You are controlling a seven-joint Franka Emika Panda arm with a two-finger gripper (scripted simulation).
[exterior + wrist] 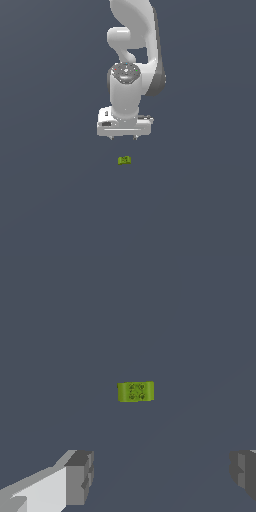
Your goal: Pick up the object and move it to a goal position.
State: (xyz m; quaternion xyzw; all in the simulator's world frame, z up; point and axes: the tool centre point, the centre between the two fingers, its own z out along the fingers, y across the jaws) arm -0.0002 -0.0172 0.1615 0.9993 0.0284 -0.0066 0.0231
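Observation:
The object (124, 160) is a tiny yellow-green blocky chunk lying on the dark grey floor. It also shows in the wrist view (135, 391), alone and untouched. My white gripper (123, 137) hangs above it and slightly behind, with clear space between them. Its two grey fingertips (80, 476) stand wide apart in the wrist view, with nothing between them. The gripper is open and empty.
The white arm (135, 45) rises behind the gripper toward the top of the exterior view. The flat dark grey floor (50, 200) spreads all around with no other objects visible.

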